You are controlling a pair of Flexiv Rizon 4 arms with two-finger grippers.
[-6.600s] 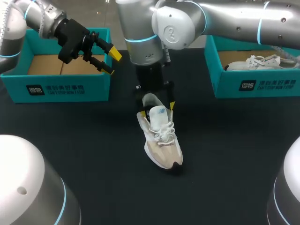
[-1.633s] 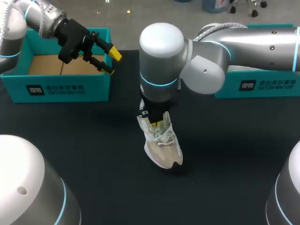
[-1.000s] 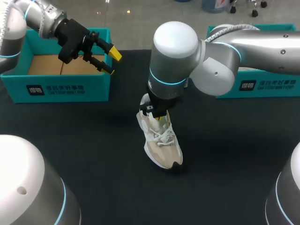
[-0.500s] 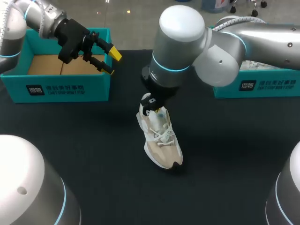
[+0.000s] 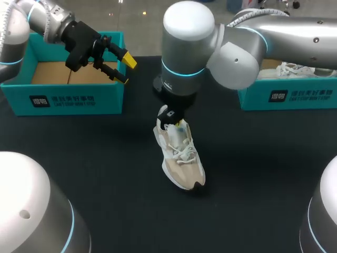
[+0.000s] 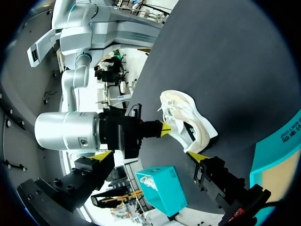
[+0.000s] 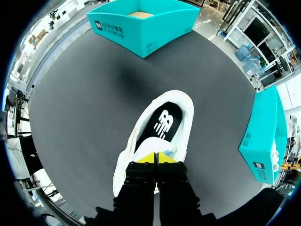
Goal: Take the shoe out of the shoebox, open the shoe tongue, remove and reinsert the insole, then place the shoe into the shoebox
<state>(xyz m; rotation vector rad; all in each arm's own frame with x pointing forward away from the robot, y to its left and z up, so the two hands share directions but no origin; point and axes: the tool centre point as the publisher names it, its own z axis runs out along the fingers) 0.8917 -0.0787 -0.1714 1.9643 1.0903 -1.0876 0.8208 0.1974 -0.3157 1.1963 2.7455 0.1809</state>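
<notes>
One shoe stands on its sole in the middle of the bench, out of its box. The right claw, tips pressed together, pinches the tongue, baring the dark insole. The left claw hangs spread over the left-hand shoebox, apparently keeping out of the way.

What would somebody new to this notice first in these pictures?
The big silver right arm stretches over the middle of the black table, its right gripper shut on the tongue of a white and beige lace-up sneaker lying there. The left gripper hangs open above an empty teal cardboard shoebox at the far left. A matching teal box at the far right holds another white sneaker.
</notes>
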